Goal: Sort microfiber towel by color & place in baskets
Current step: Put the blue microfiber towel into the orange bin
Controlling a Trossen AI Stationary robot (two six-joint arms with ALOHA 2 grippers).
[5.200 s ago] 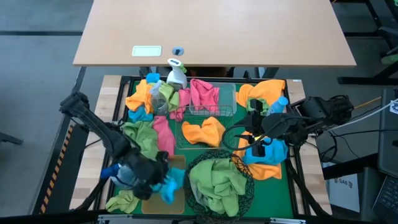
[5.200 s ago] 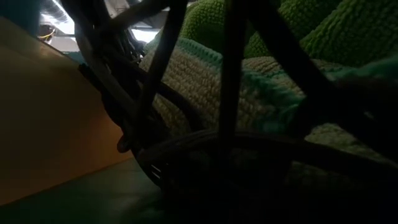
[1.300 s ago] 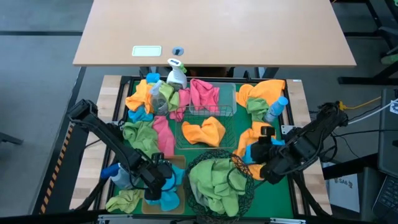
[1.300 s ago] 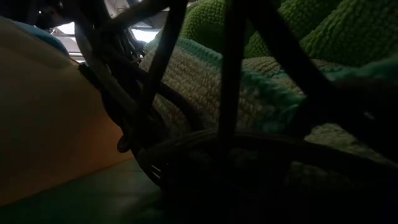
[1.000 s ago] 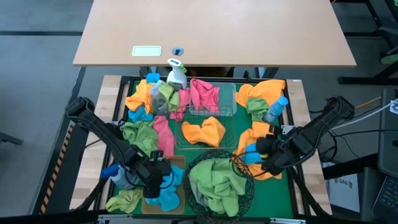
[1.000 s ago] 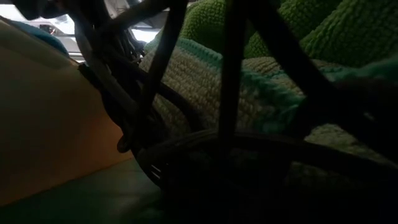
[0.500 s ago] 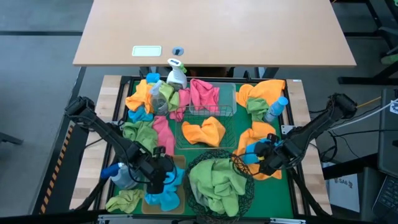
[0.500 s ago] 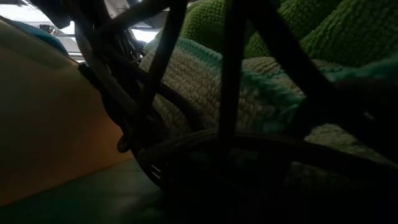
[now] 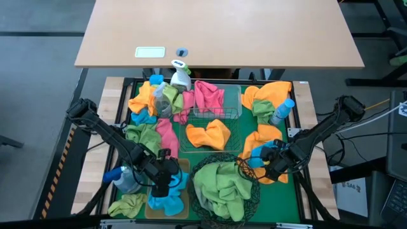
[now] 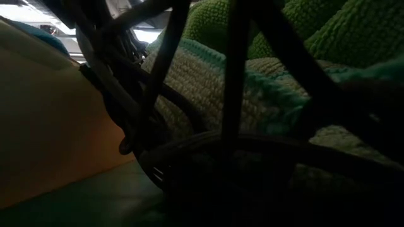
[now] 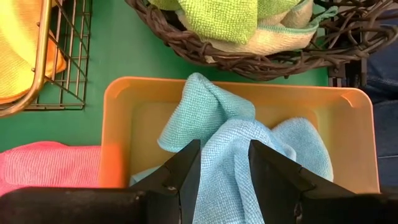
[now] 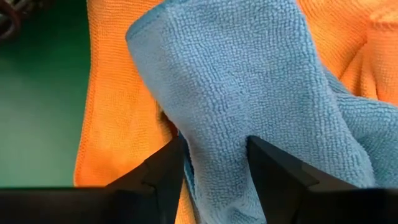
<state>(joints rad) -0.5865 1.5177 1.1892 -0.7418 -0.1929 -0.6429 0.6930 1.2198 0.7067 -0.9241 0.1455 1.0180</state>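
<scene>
Beside the round dark wicker basket [image 9: 224,184], the right gripper [image 12: 214,163] had its jaws closing around a soft, light blue microfiber towel [image 12: 261,93], best pinched at a raised fold; left jaws hung part open above another blue towel [image 11: 236,149] in the tan rectangular bin [image 11: 118,124].

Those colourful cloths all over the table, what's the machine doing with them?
It is sorting towels by colour into baskets. The left gripper hangs over the tan bin, its fingers part open above a blue towel lying in it. The right gripper is down on another blue towel that lies on an orange towel. Green towels already fill the round dark basket.
</scene>
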